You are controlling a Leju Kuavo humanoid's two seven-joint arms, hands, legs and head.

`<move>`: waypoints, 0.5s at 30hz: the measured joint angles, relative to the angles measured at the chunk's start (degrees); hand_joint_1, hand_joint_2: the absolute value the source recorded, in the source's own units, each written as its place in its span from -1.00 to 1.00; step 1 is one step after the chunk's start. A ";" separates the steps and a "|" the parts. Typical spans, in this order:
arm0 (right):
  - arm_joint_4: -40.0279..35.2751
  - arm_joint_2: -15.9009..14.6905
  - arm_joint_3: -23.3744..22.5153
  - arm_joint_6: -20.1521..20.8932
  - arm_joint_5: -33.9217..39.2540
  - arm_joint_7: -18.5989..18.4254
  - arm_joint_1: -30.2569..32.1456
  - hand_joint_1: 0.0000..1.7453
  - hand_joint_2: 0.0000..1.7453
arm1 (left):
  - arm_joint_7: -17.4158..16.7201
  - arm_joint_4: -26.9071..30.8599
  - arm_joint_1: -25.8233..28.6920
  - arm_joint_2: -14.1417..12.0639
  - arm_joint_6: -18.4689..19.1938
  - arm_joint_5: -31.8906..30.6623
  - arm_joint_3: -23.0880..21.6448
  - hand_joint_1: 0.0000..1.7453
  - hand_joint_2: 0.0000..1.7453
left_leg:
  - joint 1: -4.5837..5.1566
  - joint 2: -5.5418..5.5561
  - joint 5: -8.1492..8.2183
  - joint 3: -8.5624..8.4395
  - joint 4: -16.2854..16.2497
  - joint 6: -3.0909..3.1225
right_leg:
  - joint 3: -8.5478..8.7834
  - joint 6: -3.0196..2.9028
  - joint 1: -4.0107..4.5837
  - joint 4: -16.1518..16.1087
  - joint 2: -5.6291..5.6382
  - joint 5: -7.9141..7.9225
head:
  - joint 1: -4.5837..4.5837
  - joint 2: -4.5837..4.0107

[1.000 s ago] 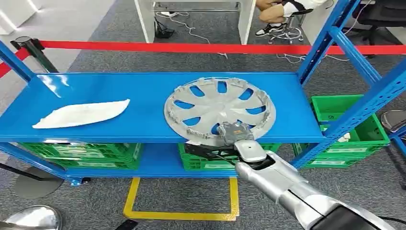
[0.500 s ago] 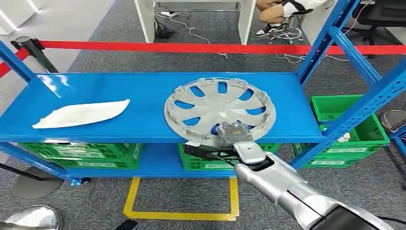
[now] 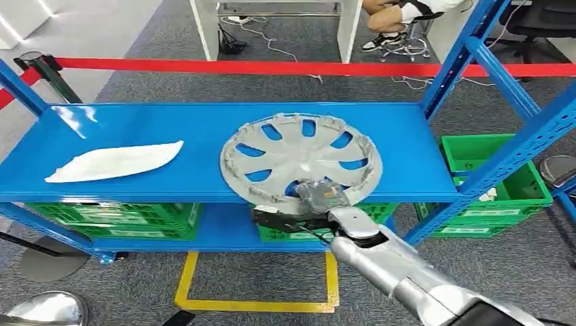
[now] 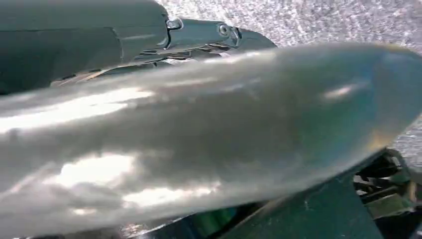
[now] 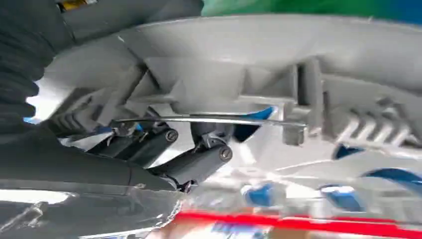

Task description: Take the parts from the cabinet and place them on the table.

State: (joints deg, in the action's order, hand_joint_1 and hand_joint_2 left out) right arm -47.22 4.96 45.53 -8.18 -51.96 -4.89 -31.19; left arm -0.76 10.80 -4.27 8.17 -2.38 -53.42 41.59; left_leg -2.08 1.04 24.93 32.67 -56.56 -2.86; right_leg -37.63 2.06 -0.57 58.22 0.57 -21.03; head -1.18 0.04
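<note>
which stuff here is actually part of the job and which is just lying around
Part of the job:
- grey wheel cover, near rim gripped by the right hand
- white curved part, lying on the blue shelf

Just lying about:
- green crates under the shelf
- green crate beside the rack
- red barrier tape
- yellow floor marking
- person seated beyond the tape

The head view is bright and sharp, with white glare on the blue shelf at the upper left; both wrist views are blurry and smeared
</note>
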 joint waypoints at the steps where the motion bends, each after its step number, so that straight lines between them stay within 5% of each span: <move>1: -2.03 -0.02 -1.07 -0.20 4.64 2.69 0.86 1.00 1.00 | 0.98 0.00 0.14 0.00 -0.81 -0.02 0.11 -1.00 -1.00 | -0.03 -0.01 0.00 -0.01 0.00 0.00 | 0.00 0.00 0.03 0.00 0.03 0.00 | -0.02 0.00; 8: -17.29 -0.18 -10.31 -0.59 29.04 14.41 8.66 1.00 1.00 | 4.83 0.00 0.07 0.39 -6.29 -0.59 0.22 -1.00 -1.00 | -0.03 -0.10 0.13 -0.09 0.00 -0.12 | -0.01 -0.04 0.04 -0.01 0.16 -0.04 | -0.02 0.00; 15: -26.61 -0.48 -15.69 -2.03 36.27 17.87 14.46 1.00 1.00 | 5.72 0.00 -0.07 0.94 -6.64 -1.07 0.24 -1.00 -1.00 | -0.04 -0.11 0.13 -0.01 0.00 -0.12 | -0.11 -0.04 0.04 -0.01 0.16 -0.03 | -0.04 0.00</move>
State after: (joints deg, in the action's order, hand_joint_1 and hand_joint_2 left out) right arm -73.83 4.48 29.84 -10.21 -15.70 12.98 -16.72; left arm 4.96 10.80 -4.33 9.11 -9.03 -54.49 41.83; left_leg -2.12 0.93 25.06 32.66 -56.56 -2.98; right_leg -37.73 2.02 -0.53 58.22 0.73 -21.06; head -1.22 0.04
